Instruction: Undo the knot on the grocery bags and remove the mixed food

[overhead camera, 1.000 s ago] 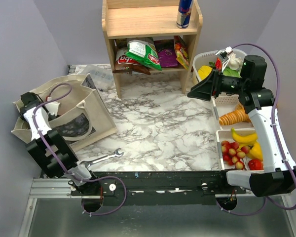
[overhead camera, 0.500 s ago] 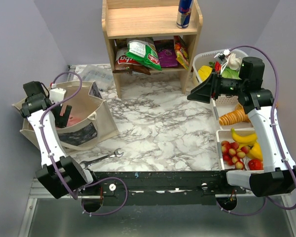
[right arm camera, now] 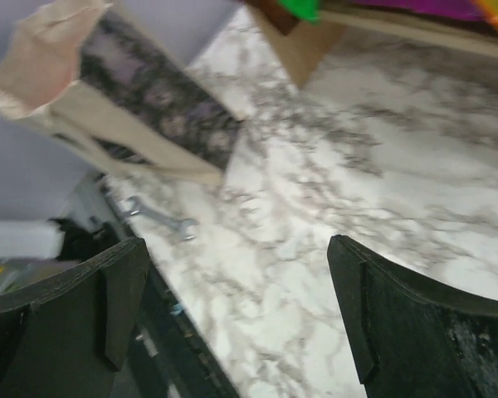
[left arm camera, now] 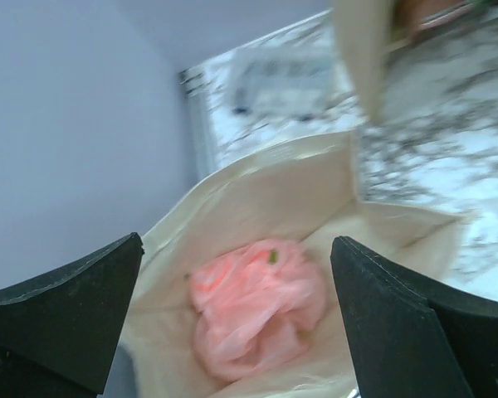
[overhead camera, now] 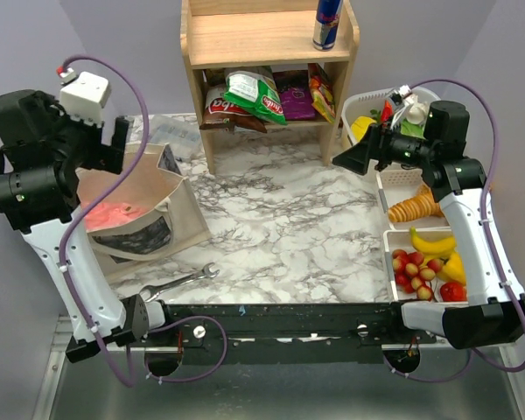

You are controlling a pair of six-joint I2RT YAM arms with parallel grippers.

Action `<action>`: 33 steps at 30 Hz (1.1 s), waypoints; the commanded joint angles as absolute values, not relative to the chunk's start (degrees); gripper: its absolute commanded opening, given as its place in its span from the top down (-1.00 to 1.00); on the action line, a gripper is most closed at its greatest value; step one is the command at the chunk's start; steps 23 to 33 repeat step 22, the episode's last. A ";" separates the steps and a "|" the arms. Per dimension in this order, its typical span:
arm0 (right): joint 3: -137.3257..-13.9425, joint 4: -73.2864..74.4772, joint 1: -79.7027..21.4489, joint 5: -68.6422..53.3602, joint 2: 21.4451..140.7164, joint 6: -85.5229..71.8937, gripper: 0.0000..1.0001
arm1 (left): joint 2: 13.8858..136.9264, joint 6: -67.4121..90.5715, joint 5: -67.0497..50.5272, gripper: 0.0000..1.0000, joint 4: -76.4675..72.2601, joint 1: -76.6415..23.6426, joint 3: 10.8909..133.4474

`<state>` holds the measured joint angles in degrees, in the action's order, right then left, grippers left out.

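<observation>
Left gripper [left arm camera: 236, 323] raised since a second ago, from low inside canvas tote [overhead camera: 162, 214] to high above its mouth; fingers spread, nothing held. Pink grocery bag [left arm camera: 253, 303] now exposed at tote bottom, near table's left edge, crumpled, bunched shut; knot not discernible. Right gripper [right arm camera: 236, 319] held spread over table's right side, barely shifted.

A cream canvas tote bag [overhead camera: 149, 219] with a dark printed panel on its side stands open at the left of the marble table [overhead camera: 280, 227]. Inside, on its bottom, lies a crumpled pink plastic grocery bag [left arm camera: 253, 303], bunched into a soft ball with a small green speck showing on top.
</observation>
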<state>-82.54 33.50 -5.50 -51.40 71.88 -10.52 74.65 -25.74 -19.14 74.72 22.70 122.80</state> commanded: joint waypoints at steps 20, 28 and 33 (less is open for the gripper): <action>-64.93 32.96 0.98 -25.84 55.19 -5.00 -1.00 | 59.24 -7.38 -31.66 -0.97 62.85 7.93 92.98; -65.16 32.79 1.05 -25.76 55.36 -3.58 -1.00 | 59.22 -7.56 -31.37 -0.97 62.85 7.89 93.22; -65.16 32.79 1.05 -25.76 55.36 -3.58 -1.00 | 59.22 -7.56 -31.37 -0.97 62.85 7.89 93.22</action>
